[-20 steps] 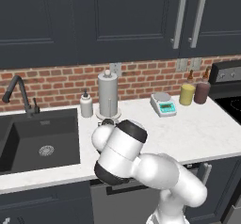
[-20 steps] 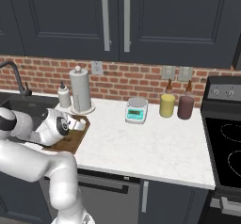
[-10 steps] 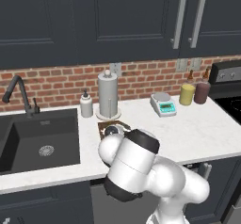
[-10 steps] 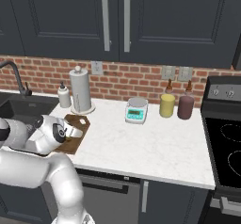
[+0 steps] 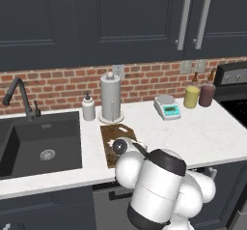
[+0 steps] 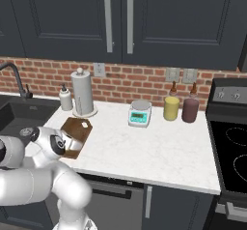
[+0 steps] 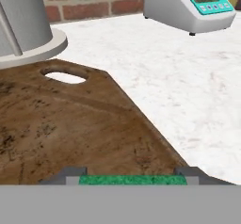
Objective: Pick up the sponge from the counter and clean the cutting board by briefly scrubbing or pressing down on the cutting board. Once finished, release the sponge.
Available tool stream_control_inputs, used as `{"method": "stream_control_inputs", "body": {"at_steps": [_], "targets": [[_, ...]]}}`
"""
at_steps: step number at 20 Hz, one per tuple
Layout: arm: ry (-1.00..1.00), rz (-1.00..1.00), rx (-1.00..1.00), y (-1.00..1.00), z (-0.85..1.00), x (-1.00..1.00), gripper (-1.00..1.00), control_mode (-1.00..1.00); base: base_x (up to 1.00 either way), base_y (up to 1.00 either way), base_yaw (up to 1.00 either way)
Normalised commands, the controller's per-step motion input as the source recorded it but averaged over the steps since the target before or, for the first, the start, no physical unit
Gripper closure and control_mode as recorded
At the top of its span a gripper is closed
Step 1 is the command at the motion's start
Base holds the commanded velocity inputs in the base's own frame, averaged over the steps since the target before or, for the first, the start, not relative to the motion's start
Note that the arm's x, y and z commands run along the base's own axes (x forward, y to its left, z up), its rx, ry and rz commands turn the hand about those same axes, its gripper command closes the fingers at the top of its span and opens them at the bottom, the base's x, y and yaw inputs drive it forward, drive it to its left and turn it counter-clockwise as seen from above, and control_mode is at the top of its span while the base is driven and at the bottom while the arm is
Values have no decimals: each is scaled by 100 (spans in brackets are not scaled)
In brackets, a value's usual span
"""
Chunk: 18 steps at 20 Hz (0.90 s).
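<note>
Pressing looks to be the step in hand: in the hand view the sponge (image 7: 131, 180) sits between the two grey fingers (image 7: 70, 175), its green top a thin strip at the bottom edge, low over the cutting board (image 7: 70, 129). Fingers stand fairly wide with the sponge filling the gap, so I read it as grasped; actual contact at the pads is not clear, nor whether the sponge touches the wood.

Risks, as judged:
- Sponge lies close to the board's near right edge. A scrub stroke toward that side could run off onto the bench (image 7: 188, 77).
- Soft foam squeezed lightly may twist or slip out under side load.
- Board is a loose flat slab on smooth stone; hard sideways rubbing could skate it toward the paper towel holder (image 5: 111, 98), whose round base sits just beside the handle end.
- Release too high and the sponge may tumble off the board.

Materials:
- Board: dark brown wood, mottled stains, faint scratch arcs, pale oval handle hole.
- Bench: white, lightly marbled, glossy.
- Kitchen scale (image 7: 190, 6): grey casing, teal display, well apart.
- Base views: the arm's white elbow hides much of the board (image 5: 116, 135).
</note>
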Motion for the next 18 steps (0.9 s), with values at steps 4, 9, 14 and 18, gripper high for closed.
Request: {"method": "stream_control_inputs", "body": {"at_steps": [4, 9, 14, 18], "targets": [[0, 0, 0, -2, -46, -51, 100, -100, 0, 0, 0], [0, 0, 0, -12, -44, -19, 100, -100, 0, 0, 0], [-1, -3, 0, -60, -32, 0, 100, -100, 0, 0, 0], [-3, -7, 0, -72, -29, 5, 100, -100, 0, 0, 0]]}}
